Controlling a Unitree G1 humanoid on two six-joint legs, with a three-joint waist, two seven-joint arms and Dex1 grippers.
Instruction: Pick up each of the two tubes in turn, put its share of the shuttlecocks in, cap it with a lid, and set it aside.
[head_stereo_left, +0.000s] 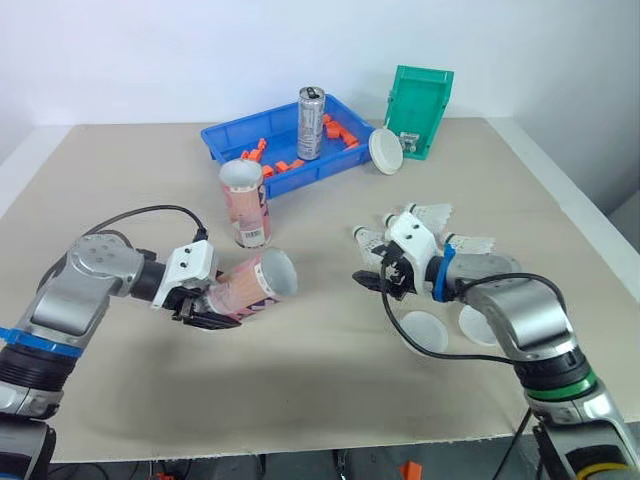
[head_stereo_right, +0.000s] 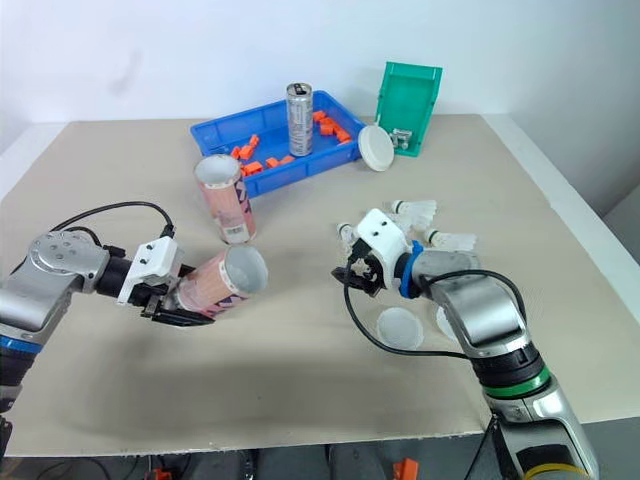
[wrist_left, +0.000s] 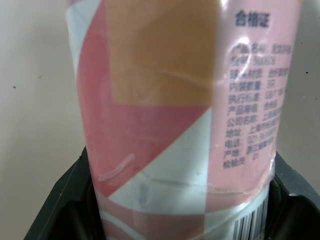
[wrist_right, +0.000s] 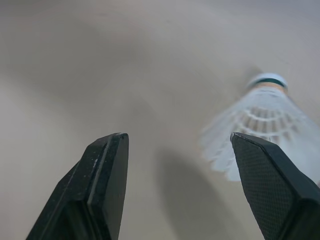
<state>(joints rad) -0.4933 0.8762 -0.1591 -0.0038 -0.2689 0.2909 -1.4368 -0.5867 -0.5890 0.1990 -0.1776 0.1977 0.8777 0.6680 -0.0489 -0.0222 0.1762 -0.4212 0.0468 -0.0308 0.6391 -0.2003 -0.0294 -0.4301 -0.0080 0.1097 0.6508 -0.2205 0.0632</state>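
Two tubes: one tube (head_stereo_left: 255, 283) is clamped, tilted, in the left gripper (head_stereo_left: 212, 308) at the worktop's (head_stereo_left: 330, 400) left, and the other tube (head_stereo_left: 245, 203) stands upright just near of the blue tray (head_stereo_left: 225, 140). The right gripper (wrist_right: 177, 145), fingers apart, hovers beside at least three shuttlecocks (head_stereo_left: 366, 240). Two lids (head_stereo_left: 424, 331) lie near it, a third lid (head_stereo_left: 385, 152) leans at the green bin (head_stereo_left: 420, 105), and the beige worktop is open between the arms.

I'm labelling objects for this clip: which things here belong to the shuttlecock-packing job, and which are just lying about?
Belongs to the job: tilted tube, upright tube, shuttlecocks, white lids.

Just lying about: blue tray, orange pieces, drink can, green bin.
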